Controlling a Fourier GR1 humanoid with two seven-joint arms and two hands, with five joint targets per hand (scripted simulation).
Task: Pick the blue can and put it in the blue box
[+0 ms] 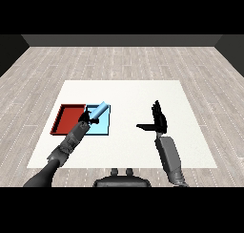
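Now you have two trays on the white table [143,91], one can and two hands. The red tray [66,120] lies touching the left side of the blue tray [104,128], and both sit toward the table's left edge. The single blue can [98,111] is tilted over the blue tray, its upper end pointing toward that tray's far right corner; you cannot tell whether it touches the tray floor. Your left hand [86,117] has its fingers curled round the can's lower end, above the blue tray's left part. Your right hand [158,121] is well to the right of the blue tray, fingers straight and thumb out, holding nothing. Bare table lies between that hand and the blue tray, and beyond both trays to the far edge.
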